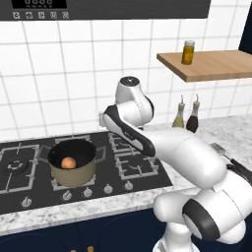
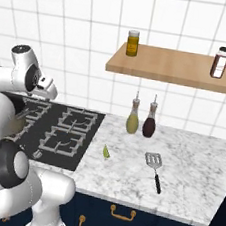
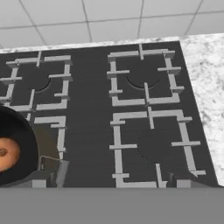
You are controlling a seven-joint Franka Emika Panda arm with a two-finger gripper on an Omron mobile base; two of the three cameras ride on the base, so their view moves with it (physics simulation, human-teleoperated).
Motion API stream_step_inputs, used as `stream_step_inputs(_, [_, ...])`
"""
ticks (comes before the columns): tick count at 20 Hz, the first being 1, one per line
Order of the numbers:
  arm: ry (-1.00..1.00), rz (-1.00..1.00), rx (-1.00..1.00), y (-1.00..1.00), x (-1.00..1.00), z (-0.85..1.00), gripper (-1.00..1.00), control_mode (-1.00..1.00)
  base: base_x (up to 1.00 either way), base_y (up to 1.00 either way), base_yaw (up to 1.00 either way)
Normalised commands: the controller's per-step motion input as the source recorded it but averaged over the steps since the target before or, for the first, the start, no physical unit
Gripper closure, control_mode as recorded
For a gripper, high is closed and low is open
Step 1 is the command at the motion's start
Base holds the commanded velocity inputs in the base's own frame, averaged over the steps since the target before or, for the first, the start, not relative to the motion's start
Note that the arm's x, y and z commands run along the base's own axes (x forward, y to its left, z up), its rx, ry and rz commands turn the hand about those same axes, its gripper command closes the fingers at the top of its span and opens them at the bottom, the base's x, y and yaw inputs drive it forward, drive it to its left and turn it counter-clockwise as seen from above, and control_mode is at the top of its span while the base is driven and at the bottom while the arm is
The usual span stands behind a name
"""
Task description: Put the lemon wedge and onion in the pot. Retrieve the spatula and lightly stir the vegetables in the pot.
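- Right now the black stovetop (image 1: 74,167) is the biggest thing before me, set into the grey marble counter (image 2: 188,170) below the white tiled wall.
- Above the counter hangs a wooden shelf (image 2: 176,68); a yellow jar (image 2: 133,42) stands near its left end and a dark jar (image 2: 219,62) near its right end.
- My white arm (image 1: 177,152) bends over the right side of the stovetop.
- On the front middle burner sits the pot (image 1: 74,162), tan outside, black inside.
- Inside the pot lies the onion (image 1: 69,163), round and orange-brown; my hand view catches it at the left edge.
- Against the wall stand two slim bottles side by side, a yellow-green bottle (image 2: 133,119) and a dark red bottle (image 2: 149,122).
- Out on the marble, well apart from the pot, lies the spatula (image 2: 154,169), its slotted grey head toward the wall and its black handle toward the counter's front edge.
- Left of the spatula, just beside the stovetop's right edge, the lemon wedge (image 2: 106,151) rests on the counter.
- My gripper (image 2: 47,87) hangs above the stovetop with the jaws spread wide, nothing between them.
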Motion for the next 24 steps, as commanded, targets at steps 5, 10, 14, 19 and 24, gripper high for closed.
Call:
stream_step_inputs(5, [0.05,-0.17,0.0,-1.0,0.08,-0.01,-1.0,-1.0,0.0,0.0,0.0])
stream_step_inputs(10, [0.04,-0.1,0.0,-1.0,0.0,-0.15,-1.0,-1.0,0.0,0.0,0.0])
stream_step_inputs(14, [0.07,-0.02,0.01,-1.0,0.0,-0.38,-1.0,-1.0,0.0,0.0,0.0])
stream_step_inputs(19, [0.07,0.0,0.0,-1.0,0.0,-0.42,-1.0,-1.0,0.0,0.0,0.0])
stream_step_inputs(24, [0.07,0.0,0.0,-1.0,0.0,-0.52,-1.0,-1.0,0.0,0.0,0.0])
